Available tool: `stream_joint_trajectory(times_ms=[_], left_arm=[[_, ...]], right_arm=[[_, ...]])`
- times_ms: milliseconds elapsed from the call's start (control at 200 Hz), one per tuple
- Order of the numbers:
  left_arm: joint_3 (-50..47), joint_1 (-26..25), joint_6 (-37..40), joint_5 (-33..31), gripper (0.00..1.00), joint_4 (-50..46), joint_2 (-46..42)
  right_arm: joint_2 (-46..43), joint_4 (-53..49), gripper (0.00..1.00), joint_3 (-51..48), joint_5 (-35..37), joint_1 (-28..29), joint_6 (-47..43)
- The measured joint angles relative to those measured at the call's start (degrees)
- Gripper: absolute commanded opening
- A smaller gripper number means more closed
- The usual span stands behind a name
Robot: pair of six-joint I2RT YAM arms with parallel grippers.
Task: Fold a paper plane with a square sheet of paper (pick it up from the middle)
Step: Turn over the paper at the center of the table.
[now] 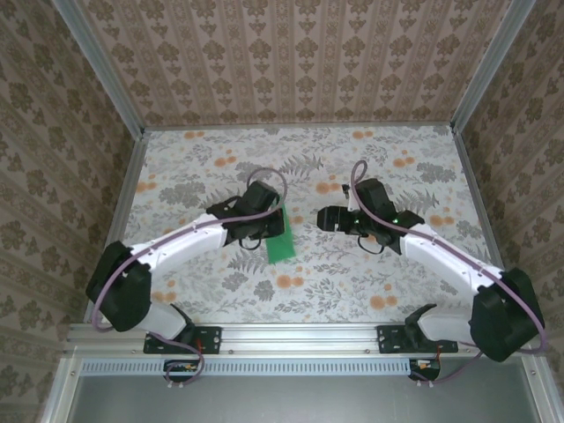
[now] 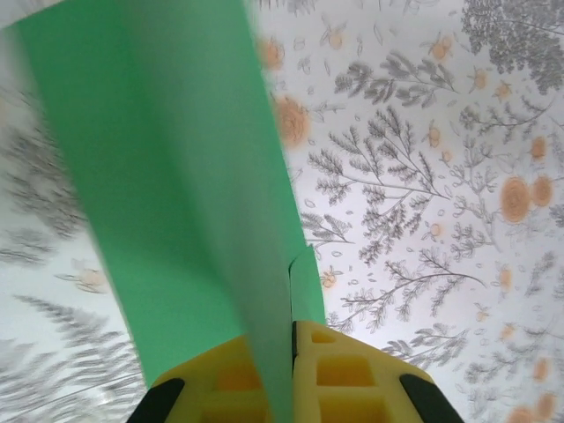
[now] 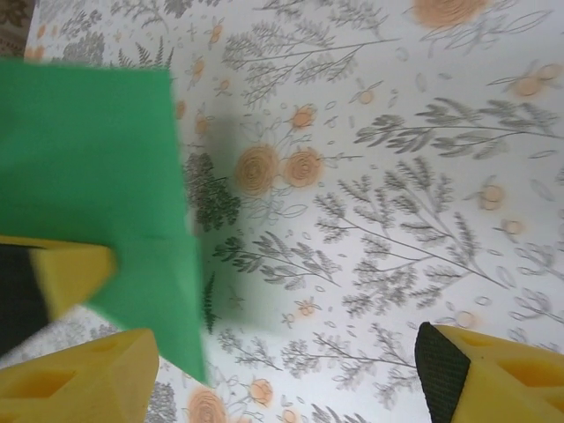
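A: Walls?
B: Three walls, beige wallpaper with striped floral pattern. Metal posts stand at both far corners.
A: Tabletop?
B: Tabletop white, printed with grey ferns and orange flowers. Metal rail along near edge. Light even, shadows soft.

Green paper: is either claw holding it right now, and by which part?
The left claw is shut on the green paper, pinching its near edge in the left wrist view. The right claw is open, holding nothing.
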Motion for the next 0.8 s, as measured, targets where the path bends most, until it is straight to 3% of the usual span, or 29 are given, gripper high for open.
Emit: stream_joint_trajectory(times_ms=[185,400,585,800], left_arm=[[19.2,-6.4,6.1,-20.0,0.05,-23.5,5.9],[34.2,-10.8,7.8,-37.0,0.05,-41.8,27.4],[38.8,-12.1,9.4,-40.3,0.06,-46.1,40.1],[39.6,-12.1,12.0,-36.4,0.15,-44.0,41.9]], right_arm=[[-4.9,-3.2,0.86,-2.3,5.7,-0.3,-0.2],[-10.2,-7.8,0.97,-5.0,14.1,-1.6,1.0],[-14.8,-13.0,0.98,-5.9,21.2,-5.2,4.0],[-15.6,-16.4,0.98,-5.9,24.4,-9.0,6.3]])
